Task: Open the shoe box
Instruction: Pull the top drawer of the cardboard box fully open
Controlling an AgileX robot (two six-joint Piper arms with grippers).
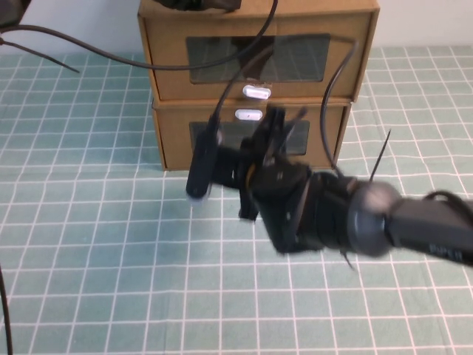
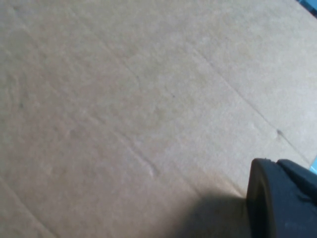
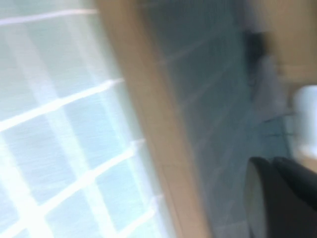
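Note:
Two cardboard shoe boxes are stacked at the back of the table, the upper box (image 1: 259, 55) on the lower box (image 1: 177, 140). Each front has a dark window and a white handle: the upper handle (image 1: 256, 92) and the lower handle (image 1: 249, 115). My right gripper (image 1: 275, 117) is shut and reaches the lower box's front, just right of its handle, with nothing seen held. In the right wrist view the lower handle (image 3: 304, 111) lies close beside one dark finger (image 3: 282, 198). My left gripper (image 1: 199, 4) rests on the upper box's lid, and its wrist view shows bare cardboard (image 2: 124, 99).
A teal grid mat (image 1: 89, 244) covers the table around and in front of the boxes. Black cables (image 1: 244, 59) hang across the upper box's front. The right arm's bulky wrist (image 1: 310, 207) stands over the mat in front of the lower box.

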